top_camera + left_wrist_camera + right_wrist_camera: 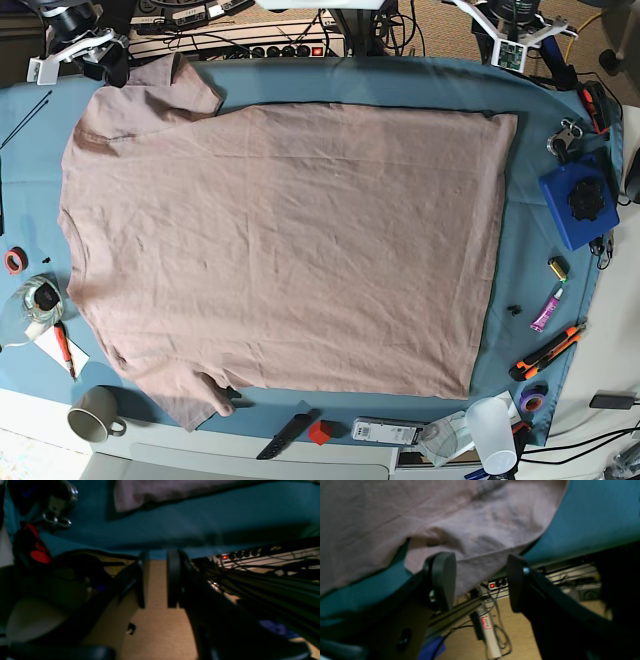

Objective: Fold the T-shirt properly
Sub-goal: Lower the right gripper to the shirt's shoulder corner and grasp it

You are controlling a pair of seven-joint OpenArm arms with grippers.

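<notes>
I see the T-shirt (280, 250) lying flat on the tabletop (400, 85), not folded yet. Both my fingers, left (156, 580) and right (477, 582), are released, grasping nothing. Next I should grab its far edge.

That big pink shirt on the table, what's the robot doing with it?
The robot is meant to fold the T-shirt, which lies spread flat on the blue table cloth. No fold has been made yet. The right end effector is open at the sleeve by the far table edge, holding nothing. The left end effector is open too, off the other far corner, beyond the shirt's hem.
</notes>
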